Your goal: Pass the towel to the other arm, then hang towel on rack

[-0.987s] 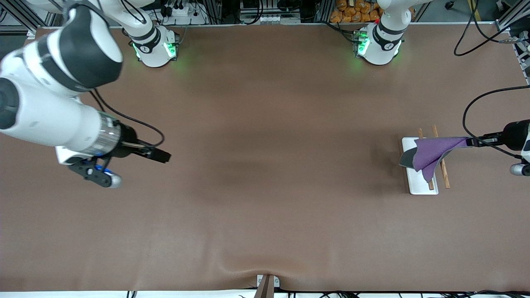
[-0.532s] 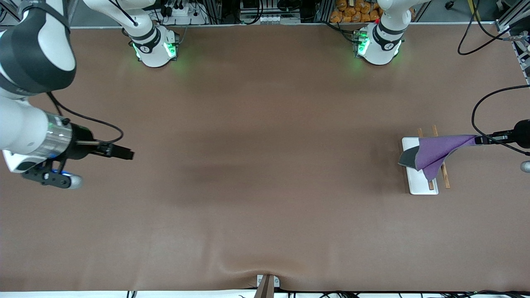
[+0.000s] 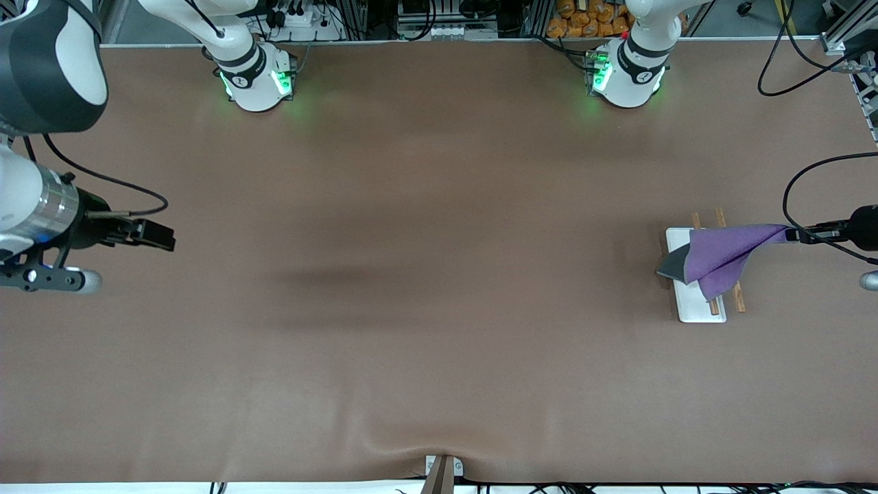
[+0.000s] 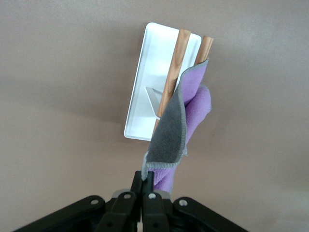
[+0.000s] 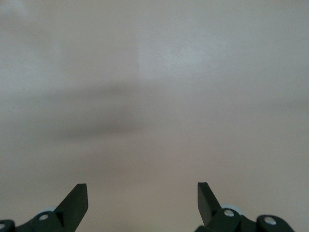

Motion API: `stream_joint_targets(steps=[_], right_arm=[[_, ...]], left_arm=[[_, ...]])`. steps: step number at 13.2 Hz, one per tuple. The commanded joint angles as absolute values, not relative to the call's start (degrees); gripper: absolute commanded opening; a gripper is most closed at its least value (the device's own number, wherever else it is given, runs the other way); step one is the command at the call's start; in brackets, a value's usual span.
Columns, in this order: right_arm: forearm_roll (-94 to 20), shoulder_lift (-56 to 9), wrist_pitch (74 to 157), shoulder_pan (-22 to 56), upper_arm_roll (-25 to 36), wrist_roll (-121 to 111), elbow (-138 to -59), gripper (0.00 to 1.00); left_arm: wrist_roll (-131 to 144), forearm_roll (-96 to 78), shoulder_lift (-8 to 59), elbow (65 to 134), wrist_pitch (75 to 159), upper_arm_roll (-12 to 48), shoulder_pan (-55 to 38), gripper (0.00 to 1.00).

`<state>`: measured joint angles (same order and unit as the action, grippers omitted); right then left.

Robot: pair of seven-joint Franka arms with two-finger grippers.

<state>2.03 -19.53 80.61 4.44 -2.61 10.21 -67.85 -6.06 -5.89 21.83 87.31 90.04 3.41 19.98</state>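
Front view first: the left gripper (image 3: 789,234) is pinched tight on one corner of the towel (image 3: 720,255), holding it up over the rack (image 3: 698,307), which sits at the left arm's end of the table. The purple cloth drapes down from that held corner across the two wooden rods (image 3: 738,296), its grey underside curling out over the rack's white base plate (image 3: 693,309). From the left wrist view you can see it clearly: the towel (image 4: 179,126) hangs from the clamped fingertips and folds against the rods (image 4: 175,67), with the base plate (image 4: 145,92) showing beside them. It looks laid against the rods rather than settled evenly over them.

Over at the right arm's end of the table, well apart from the rack, the right gripper (image 3: 156,234) hangs over bare tabletop with its jaws spread wide and nothing between them; the right wrist view shows only brown surface past the open fingers (image 5: 77,198). That arm is moving further away from the rack.

So the left arm has the cloth. What's left, by my reading, is letting the corner go so the towel rests on the rods by itself.
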Motion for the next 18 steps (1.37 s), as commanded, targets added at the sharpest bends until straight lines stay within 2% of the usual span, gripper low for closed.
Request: stream_joint_targets(steps=[1,5,6,10,13,18], right_arm=[[3.6,-12.8,83.4,2.4,-3.4,7.9,-77.6,1.00],[3.6,-1.7,93.9,2.3,-3.4,7.9,-96.1,1.00],[3.6,-1.1,93.9,2.3,-3.5,8.0,-96.9,1.00],[3.3,-0.8,93.9,2.1,-3.4,7.7,-96.8,1.00],[1.9,-4.0,93.2,0.3,-3.4,3.0,-90.1,1.00],[2.1,-4.0,91.4,-0.3,-3.4,2.9,-87.8,1.00]], left_arm=[[-7.8,-4.7,22.3,86.8,90.3,4.0,21.4,0.00],[-9.4,-4.6,22.3,86.7,90.6,4.0,22.1,0.00],[-10.0,-4.6,22.4,86.7,90.6,4.0,22.1,0.00],[-11.7,-4.6,22.9,86.7,91.1,4.0,22.8,0.00],[-12.7,-3.7,23.4,86.7,91.5,4.0,23.6,0.00],[-13.4,-3.7,24.1,86.6,91.5,4.0,24.0,0.00]])
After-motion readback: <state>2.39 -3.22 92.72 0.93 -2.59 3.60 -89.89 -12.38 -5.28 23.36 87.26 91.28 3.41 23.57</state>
